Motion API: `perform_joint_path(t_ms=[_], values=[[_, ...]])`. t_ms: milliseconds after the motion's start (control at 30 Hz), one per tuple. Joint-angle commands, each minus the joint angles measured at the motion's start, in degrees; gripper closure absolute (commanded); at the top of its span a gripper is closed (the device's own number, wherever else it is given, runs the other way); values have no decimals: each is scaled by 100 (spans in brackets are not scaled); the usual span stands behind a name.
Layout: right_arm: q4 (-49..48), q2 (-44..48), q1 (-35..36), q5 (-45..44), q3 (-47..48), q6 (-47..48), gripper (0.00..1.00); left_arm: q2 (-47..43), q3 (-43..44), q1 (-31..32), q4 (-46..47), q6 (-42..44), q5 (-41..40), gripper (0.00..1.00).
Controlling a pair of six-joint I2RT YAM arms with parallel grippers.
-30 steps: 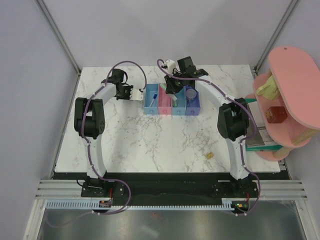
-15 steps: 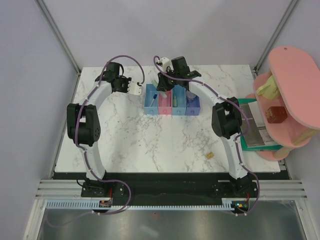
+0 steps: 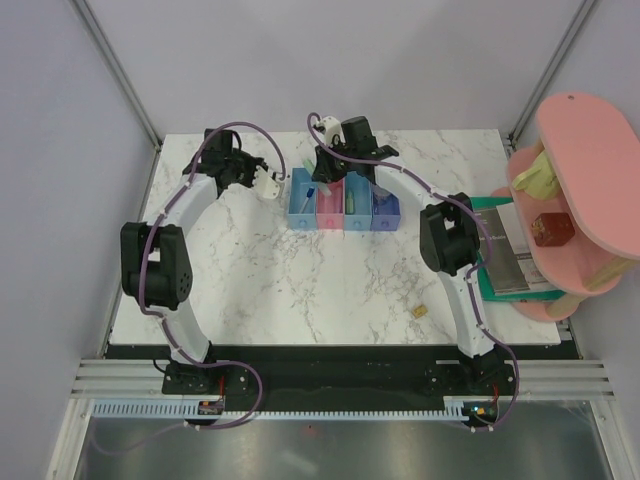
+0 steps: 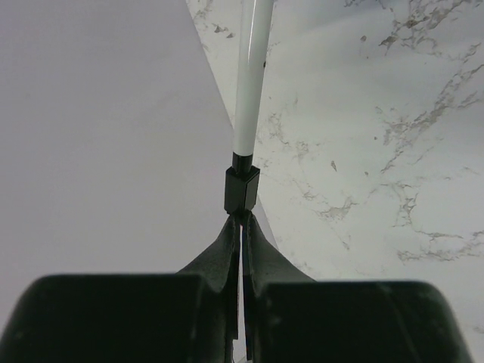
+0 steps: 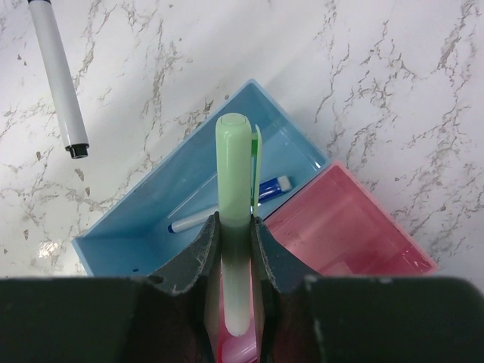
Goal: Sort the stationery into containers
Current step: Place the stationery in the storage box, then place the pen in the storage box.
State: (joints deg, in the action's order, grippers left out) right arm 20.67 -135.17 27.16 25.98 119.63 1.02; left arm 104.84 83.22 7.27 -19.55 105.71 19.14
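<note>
A tan nub (image 3: 421, 311) lies well in front of the row of bins (image 3: 358, 224), toward its right end. Over the row's left end, the right gripper (image 5: 234, 219) clamps a pale green bar (image 5: 233, 151) above the light blue bin (image 5: 144, 219), which holds a blue-tipped marker (image 5: 268, 187), beside the pink bin (image 5: 348, 219). Just left of the row, the left gripper (image 4: 241, 219) holds the pen (image 4: 249, 83) by its black end between its fingertips.

White tubular links, joined by bulky black joint housings, are shown on the left arm (image 3: 180, 205) and the right arm (image 3: 465, 305). A purple cable (image 3: 240, 126) is looped along each arm from a black base plate (image 3: 195, 378). In the wrist views, tapered matte black fingers (image 4: 221, 253) are seen rising from a broad black housing.
</note>
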Motion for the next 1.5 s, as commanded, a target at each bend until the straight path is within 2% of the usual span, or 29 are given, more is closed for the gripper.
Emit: perform_joint_path(t_ms=[0, 367, 467, 500, 600, 800, 1033, 1400, 1467], values=[[-616, 35, -17, -207, -106, -312, 94, -297, -183, 20, 619, 626, 442, 98], [-1346, 483, -61, -716, -1354, -550, 91, -368, -509, 178, 988, 1575, 1188, 98], [-1381, 597, -61, -848, -1539, -550, 82, -271, -473, 275, 1102, 1768, 1390, 98], [-1372, 650, -61, -866, -1557, -550, 73, -253, -473, 310, 1129, 1882, 1496, 98], [-1346, 782, -61, -893, -1627, -541, 58, -139, -438, 389, 1173, 2136, 1680, 98], [-1214, 1177, -70, -919, -1706, -410, 48, 194, -315, 469, 1287, 2690, 1918, 98], [-942, 1634, -272, -1094, -1671, -313, 44, 546, 10, 425, 1656, 2893, 2270, 98], [-766, 2522, -957, -1306, -2163, -348, 43, 1223, 572, -32, 1630, 4500, 3042, 98], [-740, 2671, -1081, -1288, -2321, -322, 43, 1232, 581, -85, 1630, 4555, 3184, 98]])
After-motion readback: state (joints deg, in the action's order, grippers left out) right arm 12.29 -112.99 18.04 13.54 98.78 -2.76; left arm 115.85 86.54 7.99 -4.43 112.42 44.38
